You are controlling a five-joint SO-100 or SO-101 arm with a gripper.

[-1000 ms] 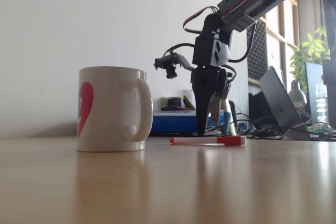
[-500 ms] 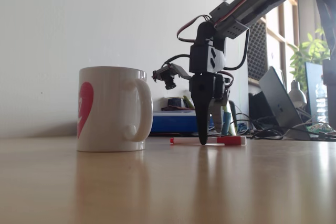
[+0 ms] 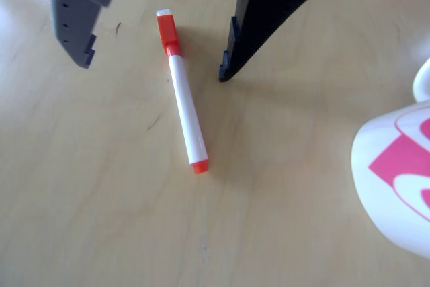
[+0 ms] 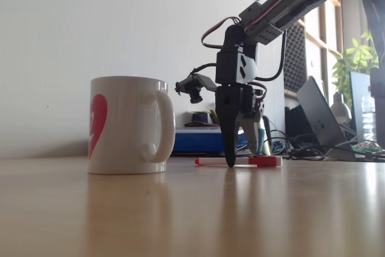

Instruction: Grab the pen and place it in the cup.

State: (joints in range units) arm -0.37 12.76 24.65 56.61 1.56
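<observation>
The pen (image 3: 183, 102) lies flat on the wooden table, its red cap toward the top of the other view and its small red tip toward the bottom. My gripper (image 3: 154, 68) is open and straddles the cap end, with the grey finger (image 3: 74, 25) to the left and the black finger (image 3: 252, 38) to the right. In the fixed view the gripper (image 4: 239, 156) points straight down over the pen (image 4: 210, 161), the black fingertip at table level. The white cup (image 4: 126, 124) with a pink logo stands upright to the left; the cup (image 3: 396, 179) is at the right edge of the other view.
Behind the arm in the fixed view are a blue box (image 4: 201, 139), a laptop (image 4: 319, 118), cables and a plant (image 4: 355, 58). A white wall runs along the left. Bare wooden table (image 4: 180, 209) stretches toward the camera.
The gripper has come down and shifted slightly left, so the black fingertip now reaches the table beside the pen. Pen and cup have not moved.
</observation>
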